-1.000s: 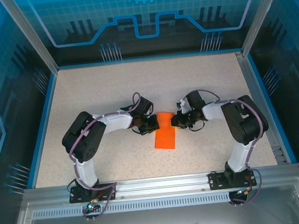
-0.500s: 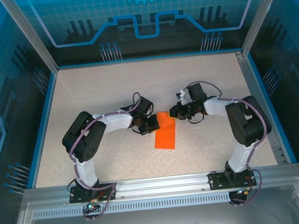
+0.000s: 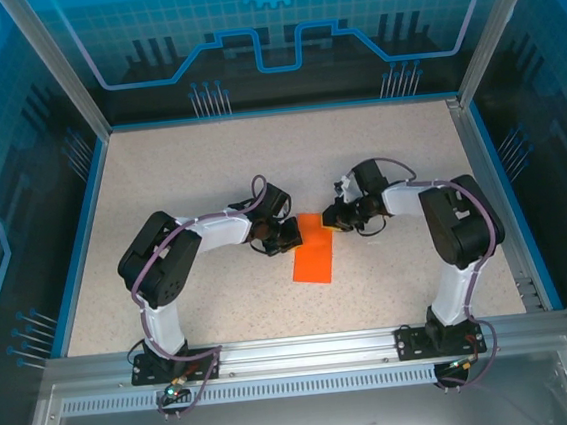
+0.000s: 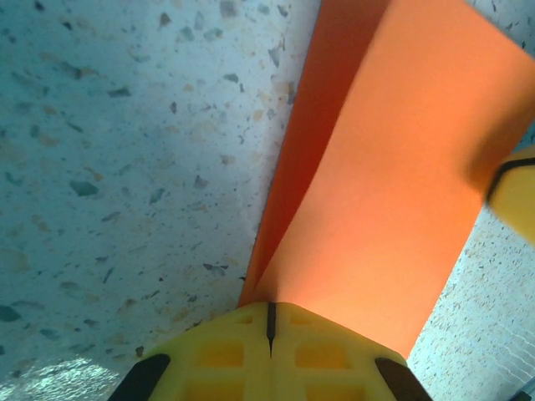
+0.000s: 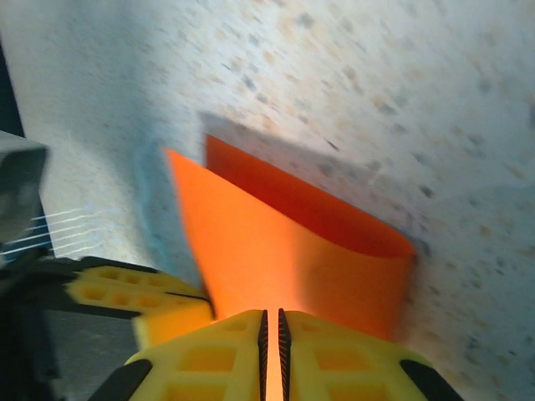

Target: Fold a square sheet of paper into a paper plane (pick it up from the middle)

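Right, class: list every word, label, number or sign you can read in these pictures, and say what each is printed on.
None can be read.
The orange paper is plain and unmarked.
The blue back wall carries only a gear shape and line patterns, no letters or numbers.
The yellow fingers and speckled table bear no writing.

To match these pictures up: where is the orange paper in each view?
Top external: orange paper at picture centre, on the speckled tabletop.
Left wrist: orange paper right of centre, above the left end effector.
Right wrist: orange paper lower centre, above the right end effector.
Shared landmark: speckled tabletop.
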